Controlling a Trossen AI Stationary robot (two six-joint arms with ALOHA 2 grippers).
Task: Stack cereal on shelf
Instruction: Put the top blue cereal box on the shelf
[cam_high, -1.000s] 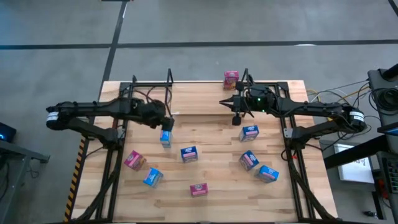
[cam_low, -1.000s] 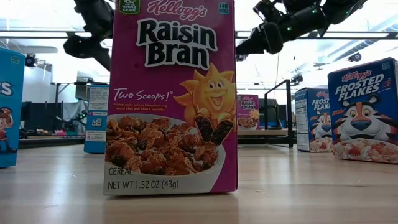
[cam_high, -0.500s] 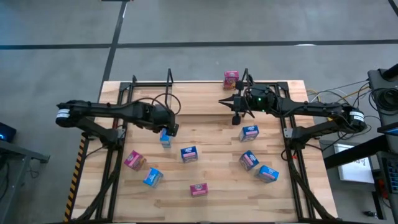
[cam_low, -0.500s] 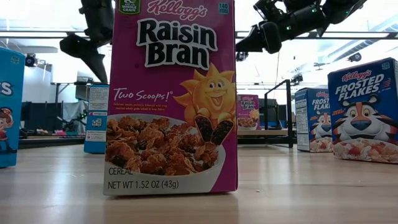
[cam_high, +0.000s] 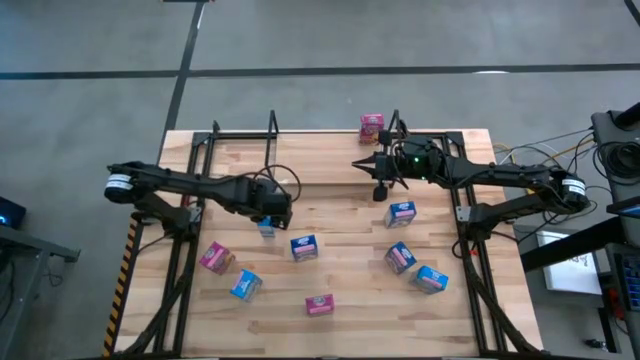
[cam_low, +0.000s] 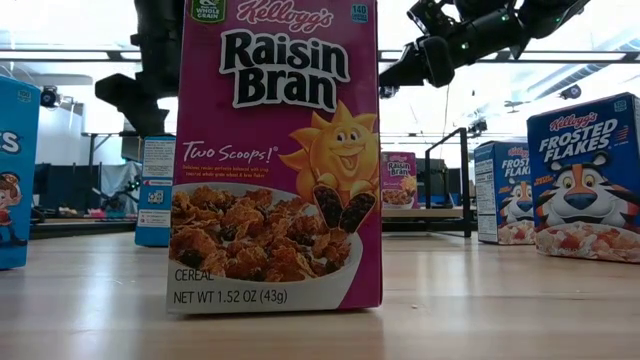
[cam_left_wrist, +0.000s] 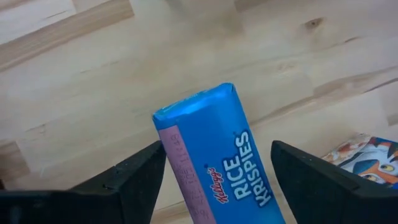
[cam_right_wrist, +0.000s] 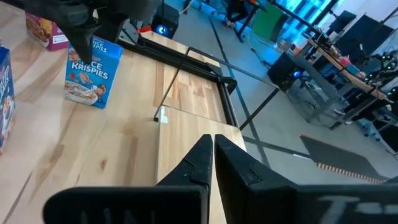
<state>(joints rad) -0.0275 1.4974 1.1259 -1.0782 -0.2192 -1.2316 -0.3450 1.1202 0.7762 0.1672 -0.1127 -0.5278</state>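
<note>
Since the earlier frames the left arm has reached farther across the counter (cam_high: 340, 270), and its tool (cam_high: 272, 213) has come down over the blue Rice Krispies box (cam_high: 266, 228) that it was beside a second ago. From that arm's wrist, the upright Rice Krispies box (cam_left_wrist: 214, 158) stands between the two dark fingers (cam_left_wrist: 134, 180), which are spread with a gap on each side, not touching it. The right arm has not shifted: its tool (cam_high: 362, 165) hangs above the far part of the counter, fingers pressed together in its wrist view (cam_right_wrist: 213, 155), near the pink box (cam_high: 372, 126) at the far edge. Other cereal boxes lie scattered over the near half of the counter: a blue one (cam_high: 303, 246) just beside the left tool, another blue one (cam_high: 400, 212) below the right arm, and a Raisin Bran box (cam_low: 275, 155) standing upright close to the low camera.
</note>
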